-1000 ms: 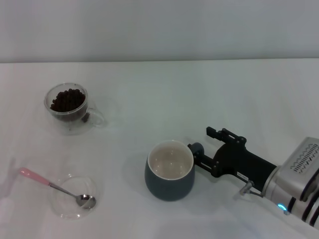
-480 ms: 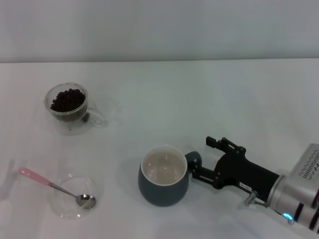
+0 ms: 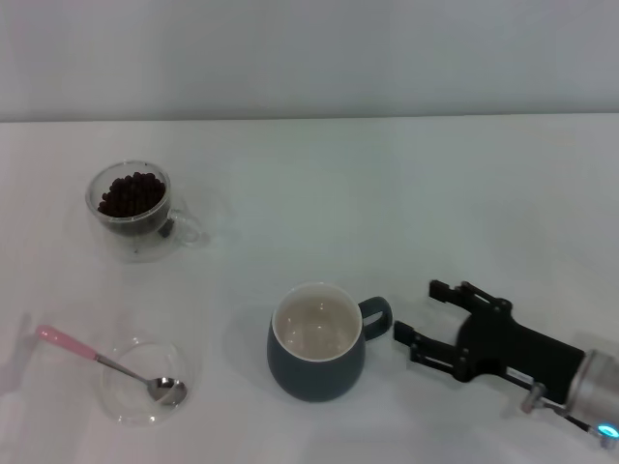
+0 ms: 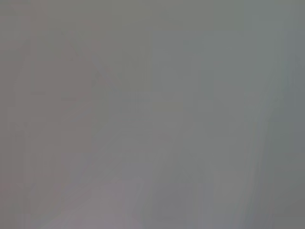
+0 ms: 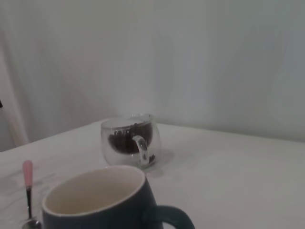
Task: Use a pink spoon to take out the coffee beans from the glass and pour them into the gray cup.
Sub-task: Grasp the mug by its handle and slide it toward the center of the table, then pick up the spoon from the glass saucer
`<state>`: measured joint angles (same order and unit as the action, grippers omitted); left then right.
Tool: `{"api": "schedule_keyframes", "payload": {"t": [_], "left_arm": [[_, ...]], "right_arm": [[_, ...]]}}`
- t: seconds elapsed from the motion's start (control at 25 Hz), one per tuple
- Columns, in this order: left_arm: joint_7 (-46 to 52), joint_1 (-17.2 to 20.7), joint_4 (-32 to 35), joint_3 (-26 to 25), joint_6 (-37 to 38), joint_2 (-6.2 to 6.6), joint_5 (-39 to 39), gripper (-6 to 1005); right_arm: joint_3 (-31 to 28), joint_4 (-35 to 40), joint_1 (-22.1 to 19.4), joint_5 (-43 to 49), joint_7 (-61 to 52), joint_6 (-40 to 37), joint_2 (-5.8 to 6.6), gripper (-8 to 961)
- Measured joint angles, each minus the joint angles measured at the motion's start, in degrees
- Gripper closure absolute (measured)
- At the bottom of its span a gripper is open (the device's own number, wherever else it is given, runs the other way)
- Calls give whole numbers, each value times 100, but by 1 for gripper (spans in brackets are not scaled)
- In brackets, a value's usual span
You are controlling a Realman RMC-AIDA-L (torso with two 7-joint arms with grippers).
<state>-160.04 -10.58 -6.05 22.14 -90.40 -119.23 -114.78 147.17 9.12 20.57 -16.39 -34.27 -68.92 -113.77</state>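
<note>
Two black fingers of the right end effector (image 3: 419, 320) are standing apart just right of the dark blue-gray ceramic mug's (image 3: 316, 341) loop handle, gripping nothing. That mug, cream inside, is sitting upright on the white counter (image 3: 387, 193). Far to its upper left, the clear double-walled glass mug (image 3: 135, 208) is holding dark coffee beans (image 3: 131, 194). Left of the gray mug, the pink-handled metal teaspoon (image 3: 106, 362) is resting in a shallow clear glass dish (image 3: 143, 382).
</note>
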Motion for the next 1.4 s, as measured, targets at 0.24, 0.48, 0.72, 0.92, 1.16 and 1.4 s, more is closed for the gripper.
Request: {"api": "schedule_keyframes", "payload": {"t": [0.24, 0.48, 0.72, 0.92, 1.16, 1.4], "left_arm": [[254, 12, -17, -2, -33, -3, 45, 121], [2075, 219, 96, -3, 20, 32, 42, 122], [4122, 565, 751, 13, 297, 74, 713, 122], [5986, 595, 1421, 13, 773, 149, 2223, 123], [6152, 380, 1458, 9, 854, 176, 2701, 124], [6215, 30, 1457, 6, 1144, 151, 2897, 129]], "right_arm": [[-276, -542, -106, 21, -262, -947, 13, 77], [-1477, -825, -262, 7, -85, -1178, -30, 77], [-2453, -518, -421, 4, 752, -1468, -118, 77], [-2496, -420, -255, -24, 812, -1418, -110, 77], [-2450, -166, -216, -10, 1011, -1141, -130, 77], [-2477, -77, -286, -22, 1116, -1156, -133, 77]]}}
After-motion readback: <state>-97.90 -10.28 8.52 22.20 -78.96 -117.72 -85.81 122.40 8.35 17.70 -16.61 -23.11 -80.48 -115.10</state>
